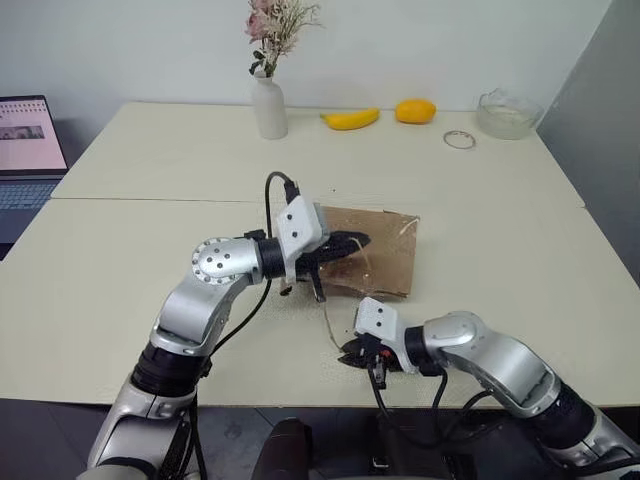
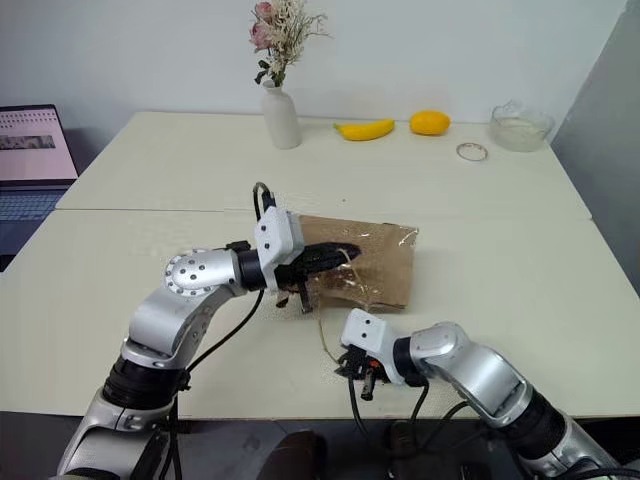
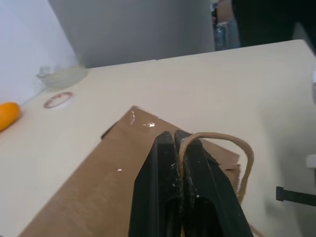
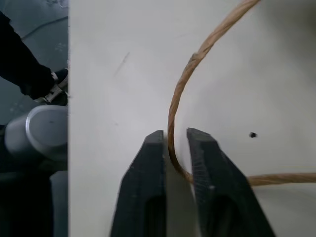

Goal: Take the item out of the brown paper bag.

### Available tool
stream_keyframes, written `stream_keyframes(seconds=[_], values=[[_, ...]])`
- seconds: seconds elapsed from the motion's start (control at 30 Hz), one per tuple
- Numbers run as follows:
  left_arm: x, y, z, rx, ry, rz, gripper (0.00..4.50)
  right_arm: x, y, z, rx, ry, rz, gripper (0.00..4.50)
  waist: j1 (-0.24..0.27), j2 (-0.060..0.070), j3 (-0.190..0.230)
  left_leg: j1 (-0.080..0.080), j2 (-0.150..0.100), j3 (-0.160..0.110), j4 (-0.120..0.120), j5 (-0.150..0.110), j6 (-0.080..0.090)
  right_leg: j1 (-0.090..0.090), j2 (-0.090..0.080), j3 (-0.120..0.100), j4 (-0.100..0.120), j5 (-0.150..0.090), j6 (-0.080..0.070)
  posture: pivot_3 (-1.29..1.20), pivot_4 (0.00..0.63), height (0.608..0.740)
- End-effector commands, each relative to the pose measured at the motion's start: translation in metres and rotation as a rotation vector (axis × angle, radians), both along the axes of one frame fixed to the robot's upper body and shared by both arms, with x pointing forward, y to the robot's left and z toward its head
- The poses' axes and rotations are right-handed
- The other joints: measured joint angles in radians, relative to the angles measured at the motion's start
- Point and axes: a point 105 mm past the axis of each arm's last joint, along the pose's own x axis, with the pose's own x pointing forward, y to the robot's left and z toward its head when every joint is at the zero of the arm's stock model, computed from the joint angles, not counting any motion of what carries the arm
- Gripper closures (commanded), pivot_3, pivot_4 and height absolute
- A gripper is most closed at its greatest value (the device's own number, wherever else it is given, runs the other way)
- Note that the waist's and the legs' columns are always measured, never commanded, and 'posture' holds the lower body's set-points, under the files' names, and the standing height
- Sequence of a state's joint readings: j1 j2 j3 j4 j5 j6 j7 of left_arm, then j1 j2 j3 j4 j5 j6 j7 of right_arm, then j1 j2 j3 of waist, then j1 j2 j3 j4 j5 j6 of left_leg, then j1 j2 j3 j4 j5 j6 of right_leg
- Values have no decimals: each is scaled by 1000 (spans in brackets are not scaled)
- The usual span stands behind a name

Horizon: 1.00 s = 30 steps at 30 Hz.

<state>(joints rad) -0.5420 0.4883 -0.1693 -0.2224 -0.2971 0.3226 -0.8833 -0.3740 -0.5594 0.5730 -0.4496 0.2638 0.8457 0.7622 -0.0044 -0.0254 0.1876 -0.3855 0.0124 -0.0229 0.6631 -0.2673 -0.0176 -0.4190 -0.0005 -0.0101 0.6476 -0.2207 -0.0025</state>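
you see the left gripper [image 3: 177,143] pinching one tan cord handle [image 3: 222,140] of the crinkled brown paper bag [image 1: 375,255], the right gripper [image 4: 174,143] closing on the other looped handle [image 4: 190,74] on the cream table [image 1: 520,260].

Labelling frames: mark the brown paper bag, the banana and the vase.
brown paper bag [image 1: 385,262], left eye view, flat side panel.
banana [image 1: 351,119], left eye view, middle.
vase [image 1: 269,108], left eye view, white body.

Bare table [image 1: 500,290] lies right of the brown paper bag [image 1: 385,260].

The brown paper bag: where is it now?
The brown paper bag lies flat mid-table, just ahead of both grippers, well short of the white vase.
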Motion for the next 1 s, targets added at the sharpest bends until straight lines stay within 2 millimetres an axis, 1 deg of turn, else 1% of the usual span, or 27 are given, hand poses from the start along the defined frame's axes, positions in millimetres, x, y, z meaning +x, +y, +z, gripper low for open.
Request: stream_keyframes(seconds=[0.03, 0.2, 0.33, 0.43, 0.57, 0.67, 0.8, 0.9, 1.0], values=[[10, 6, 23, -40, -63, 57, 4500, 5, 0, 2, -22, -72, 19, 4449, 0, 0, 0, 0, 0, 0, 0, 0, 0, 0, 0, 0, 0, 0, 0, 0, 150, 740], [34, 14, 47, -96, -80, 163, 4500, 5, -3, -9, -100, -147, 63, 4449, 0, 0, 0, 0, 0, 0, 0, 0, 0, 0, 0, 0, 0, 0, 0, 0, 150, 740], [54, 22, 72, -149, -117, 249, 4500, 7, -7, -21, -168, -194, 82, 4449, 0, 0, 0, 0, 0, 0, 0, 0, 0, 0, 0, -1, 0, 0, 0, 0, 150, 740], [64, 26, 84, -186, -138, 288, 4500, 7, -11, -26, -191, -205, 89, 4449, 0, 0, 0, 0, 0, 1, 0, 0, 0, 0, 0, -1, 0, 0, 0, 0, 150, 740], [74, 28, 102, -215, -186, 314, 4500, 6, -12, -27, -201, -206, 98, 4449, 1, 0, 0, 0, 0, 1, 0, 0, 0, 0, 0, 0, 0, 0, 0, 0, 150, 740], [80, 29, 109, -221, -218, 322, 4500, 6, -14, -28, -214, -210, 101, 4449, 1, -1, 0, 0, 0, 0, 0, 0, 0, 0, 0, 0, 0, 0, 0, 0, 150, 740], [85, 29, 123, -247, -256, 325, 4500, 8, -15, -23, -214, -217, 99, 4449, 1, 0, -1, 1, -1, 1, 0, 0, 0, 1, 0, 0, 0, 0, 0, 0, 150, 740], [83, 24, 123, -257, -247, 291, 4500, 11, -15, -18, -209, -244, 90, 4449, 1, 0, -1, 2, -1, 1, 0, 0, 0, 2, -1, -1, 0, 0, 0, 0, 150, 740], [77, 17, 120, -255, -233, 244, 4500, 17, -12, -3, -154, -284, 51, 4449, 1, 0, -1, 2, -1, 0, 1, 0, 0, 3, -1, 0, 0, 0, 0, 0, 150, 740]])
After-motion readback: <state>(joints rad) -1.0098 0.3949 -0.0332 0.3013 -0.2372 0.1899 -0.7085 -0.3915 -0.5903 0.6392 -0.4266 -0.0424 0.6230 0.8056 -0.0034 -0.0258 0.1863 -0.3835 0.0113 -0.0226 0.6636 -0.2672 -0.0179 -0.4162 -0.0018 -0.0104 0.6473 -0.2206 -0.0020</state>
